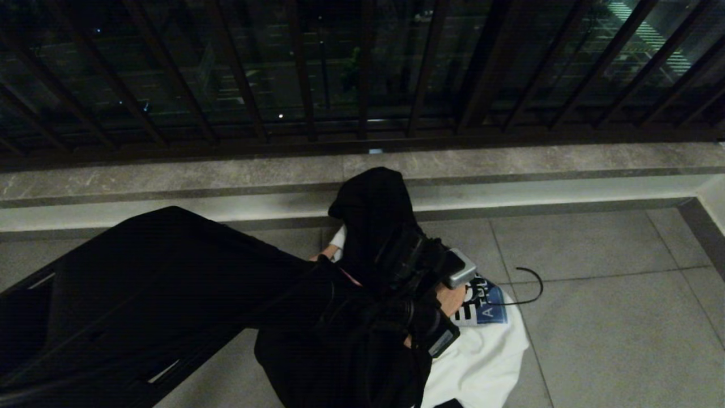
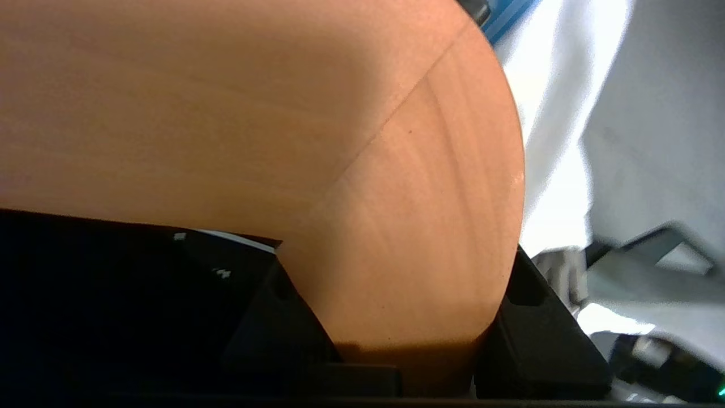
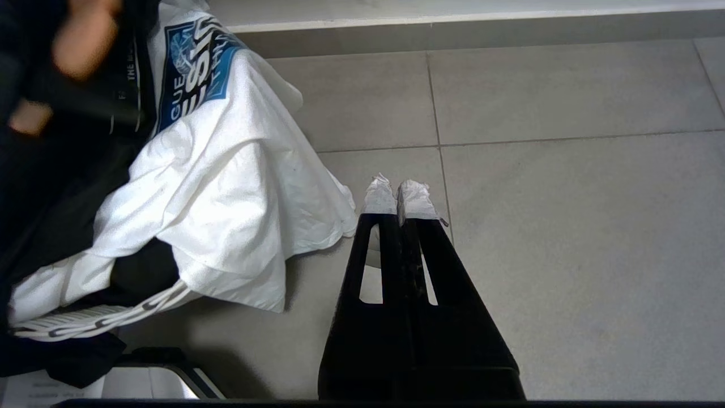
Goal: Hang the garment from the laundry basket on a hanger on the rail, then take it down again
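Orange-brown wood of a hanger (image 2: pixel 283 113) fills the left wrist view, wedged between the two black fingers (image 2: pixel 532 323) of the left end effector (image 2: pixel 408 317), which press against it from either side; this end effector is clenched on the hanger. In the head view the left arm slants down from the near left, and the left end effector sits low over the tiled floor (image 1: pixel 612 317), just in front of the pale stone sill (image 1: pixel 170 181) that runs below the dark brown window bars (image 1: pixel 306 68). Small patches of the same wood show on either side of the wrist.

White T-shirt (image 1: pixel 487 357) with a blue, black and white printed panel: the garment lies bunched directly under and to the right of the left end effector, spilling down towards the floor and touching the hanger. A dark mass lies beneath the garment; it is too dark to identify. A thin black curved loop (image 1: pixel 532 283) rises just beside the printed panel; it is the hook of the hanger.

Right end effector (image 3: pixel 398 195): its two black fingers, each with a white wrapped tip, are pressed together and hold nothing. It hangs above bare floor tiles, with the hem of the T-shirt just beside it and not touching.
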